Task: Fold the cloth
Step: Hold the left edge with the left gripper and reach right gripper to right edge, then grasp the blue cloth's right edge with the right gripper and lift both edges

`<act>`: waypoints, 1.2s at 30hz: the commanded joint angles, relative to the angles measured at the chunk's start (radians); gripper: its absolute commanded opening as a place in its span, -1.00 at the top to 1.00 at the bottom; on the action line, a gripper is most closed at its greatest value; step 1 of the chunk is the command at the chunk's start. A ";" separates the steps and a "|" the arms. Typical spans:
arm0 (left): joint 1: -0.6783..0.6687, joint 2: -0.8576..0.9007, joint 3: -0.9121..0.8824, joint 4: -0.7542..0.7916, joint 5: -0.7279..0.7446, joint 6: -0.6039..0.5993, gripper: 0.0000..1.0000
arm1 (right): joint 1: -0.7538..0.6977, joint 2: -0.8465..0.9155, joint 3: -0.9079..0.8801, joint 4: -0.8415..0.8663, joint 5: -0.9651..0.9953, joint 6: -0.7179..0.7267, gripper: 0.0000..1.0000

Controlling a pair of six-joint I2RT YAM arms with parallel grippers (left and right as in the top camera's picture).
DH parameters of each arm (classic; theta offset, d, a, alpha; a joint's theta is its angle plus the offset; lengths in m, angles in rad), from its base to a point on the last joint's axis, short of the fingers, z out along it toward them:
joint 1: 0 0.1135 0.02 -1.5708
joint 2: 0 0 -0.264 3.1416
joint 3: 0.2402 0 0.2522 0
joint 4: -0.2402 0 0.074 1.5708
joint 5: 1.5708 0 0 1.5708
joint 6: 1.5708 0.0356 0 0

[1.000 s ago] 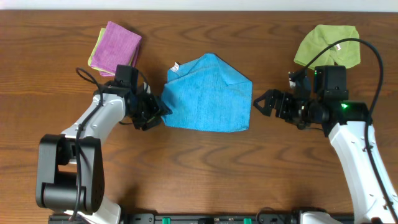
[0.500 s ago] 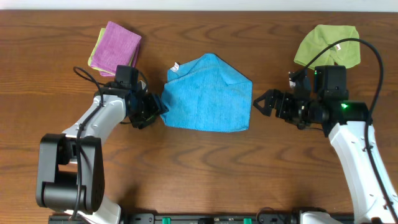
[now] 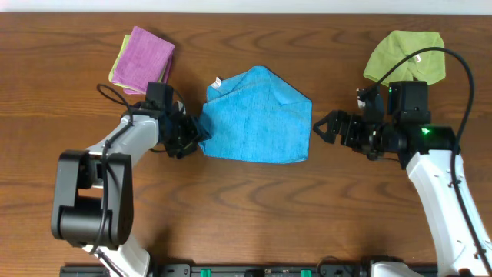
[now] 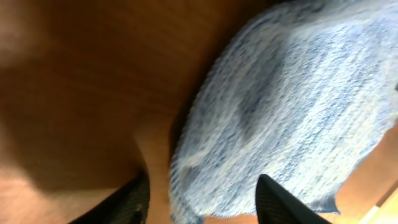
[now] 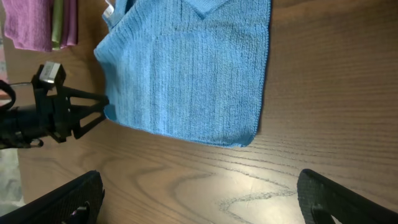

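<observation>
Blue cloth (image 3: 257, 115), edge inside spread left tool (image 4: 202, 190) (seen only by wrist)

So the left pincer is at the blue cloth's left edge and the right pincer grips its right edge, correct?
No. The right pincer grips nothing: it is open, apart from the right edge of the blue cloth, with a gap between, as the overhead view shows. The left pincer is at the left edge, as said.
</observation>
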 commanded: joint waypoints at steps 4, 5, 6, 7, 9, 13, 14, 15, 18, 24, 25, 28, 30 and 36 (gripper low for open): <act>-0.080 0.076 -0.011 0.030 -0.035 -0.013 0.22 | -0.007 -0.016 -0.001 0.001 -0.005 0.007 -0.99; -0.093 0.083 -0.011 0.034 -0.042 -0.012 0.27 | -0.007 -0.016 -0.001 0.001 -0.005 0.007 -0.99; -0.105 0.092 -0.011 0.039 -0.051 -0.012 0.36 | -0.007 -0.016 -0.001 0.001 -0.005 0.007 -0.98; -0.113 0.101 -0.011 0.043 -0.051 -0.012 0.47 | -0.007 -0.016 -0.001 0.000 -0.005 0.007 -0.98; -0.119 0.109 -0.011 0.043 -0.050 -0.011 0.82 | -0.006 -0.016 -0.001 -0.005 -0.005 0.007 -0.98; -0.106 0.103 -0.010 0.037 -0.044 0.018 0.88 | -0.004 -0.016 -0.006 -0.018 -0.004 0.006 -0.99; -0.100 0.099 -0.009 0.030 -0.039 0.021 0.88 | -0.003 -0.016 -0.014 -0.012 -0.003 0.005 -0.98; -0.093 0.094 -0.009 0.023 -0.034 0.028 0.88 | -0.003 -0.016 -0.023 -0.007 -0.003 0.002 -0.99; -0.068 0.067 -0.008 -0.002 -0.026 0.050 0.90 | -0.003 -0.014 -0.078 0.028 -0.004 0.002 -0.95; -0.043 -0.019 -0.008 -0.048 -0.018 0.079 0.88 | 0.000 -0.013 -0.254 0.171 -0.025 0.019 -0.82; -0.044 -0.033 -0.008 -0.055 -0.018 0.079 0.88 | 0.002 -0.013 -0.290 0.215 -0.040 0.034 -0.78; -0.045 -0.055 -0.008 -0.061 0.001 0.078 0.88 | 0.009 -0.008 -0.367 0.326 -0.084 0.106 -0.75; -0.045 -0.058 -0.008 -0.063 0.012 0.078 0.88 | 0.023 -0.002 -0.403 0.380 -0.087 0.156 -0.76; -0.046 -0.058 -0.008 -0.066 0.032 0.078 0.88 | 0.087 0.045 -0.441 0.488 -0.079 0.252 -0.72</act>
